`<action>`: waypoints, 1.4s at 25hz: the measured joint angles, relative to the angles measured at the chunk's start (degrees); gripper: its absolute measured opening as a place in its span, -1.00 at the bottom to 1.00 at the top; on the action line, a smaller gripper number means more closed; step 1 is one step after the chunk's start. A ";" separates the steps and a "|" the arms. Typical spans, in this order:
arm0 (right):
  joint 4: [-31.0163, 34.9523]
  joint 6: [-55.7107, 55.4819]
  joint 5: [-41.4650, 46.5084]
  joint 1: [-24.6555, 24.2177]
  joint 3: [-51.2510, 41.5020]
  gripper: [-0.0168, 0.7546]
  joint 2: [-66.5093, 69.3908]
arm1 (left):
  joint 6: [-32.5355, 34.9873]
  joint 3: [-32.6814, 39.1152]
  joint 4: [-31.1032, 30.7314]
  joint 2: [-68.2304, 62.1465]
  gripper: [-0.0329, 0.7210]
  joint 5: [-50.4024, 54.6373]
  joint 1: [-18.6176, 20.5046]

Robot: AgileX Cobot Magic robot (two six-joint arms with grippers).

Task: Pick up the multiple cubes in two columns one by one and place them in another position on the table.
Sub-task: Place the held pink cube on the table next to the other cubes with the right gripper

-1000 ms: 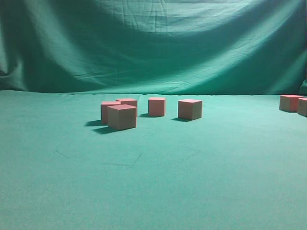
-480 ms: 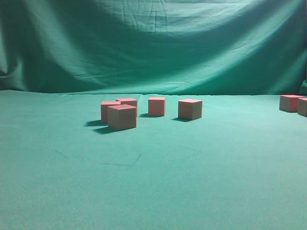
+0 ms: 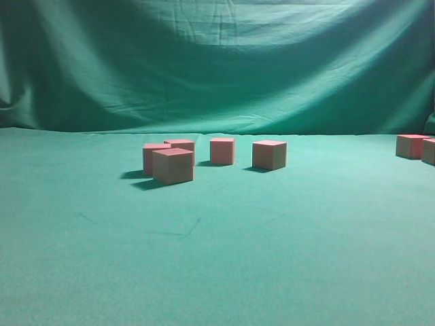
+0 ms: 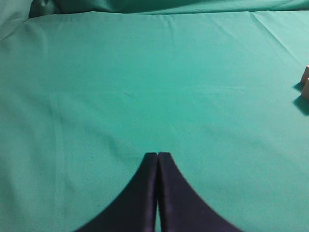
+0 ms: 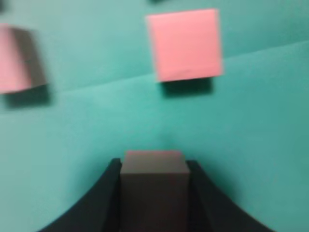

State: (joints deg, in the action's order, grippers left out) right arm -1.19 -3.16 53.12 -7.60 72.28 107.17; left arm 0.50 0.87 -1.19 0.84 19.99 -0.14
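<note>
The right gripper (image 5: 153,193) pinched one cube (image 5: 153,169) by opposite flat sides just above the green desk (image 5: 96,121), two more lying beyond, and it looked light, rigid and sharp-edged, while the left gripper (image 4: 157,159) was pressed together, empty.

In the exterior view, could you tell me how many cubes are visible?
7: three clustered left of centre, at and; one behind at; one at; two at the right edge.
</note>
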 joint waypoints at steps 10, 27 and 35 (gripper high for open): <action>9.19 8.53 6.80 22.68 1.28 -0.28 -14.85 | 0.00 0.00 0.00 0.00 -0.91 0.00 0.00; 3.80 14.30 10.01 52.75 13.40 -0.28 -3.24 | 0.00 0.00 0.00 0.00 -0.91 0.00 0.00; 2.01 20.03 13.11 52.75 22.57 -0.28 7.74 | 0.00 0.00 0.00 0.00 -0.91 0.00 0.00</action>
State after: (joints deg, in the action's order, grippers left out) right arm 0.83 16.88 66.23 45.15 94.85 114.91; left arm 0.50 0.87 -1.19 0.84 19.99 -0.14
